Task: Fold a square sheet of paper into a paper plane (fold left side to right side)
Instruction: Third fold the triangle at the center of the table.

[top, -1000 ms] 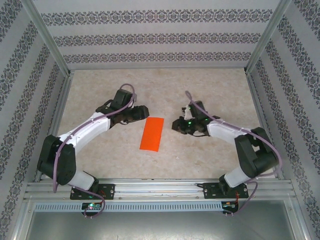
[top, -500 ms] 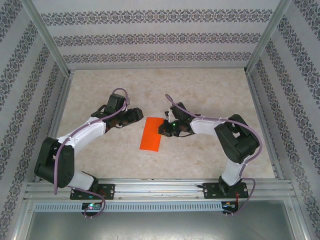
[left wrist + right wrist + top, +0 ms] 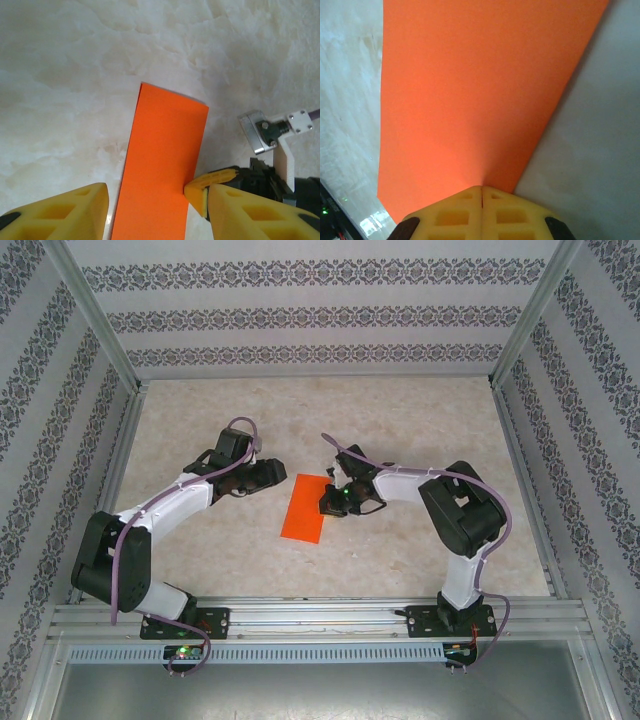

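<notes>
Right wrist view shows you the right gripper with its jaws pressed together. Its tips are down on the long edge of the orange sheet of paper, which spreads out ahead of them. I can't tell whether they nip a layer or only press on it.

The sheet lies flat on the table as a narrow strip, so I judge the left-to-right fold made and the flattening in hand. The left gripper hovers with its jaws apart, and the strip runs out between and beyond its fingers.

Next you'd want that right tip kept firm while the crease is pressed — any slip would skew the edges.

A second ago the right gripper stood just off to the strip's right side. It has since swung in to the edge, while the left gripper has barely moved.
</notes>
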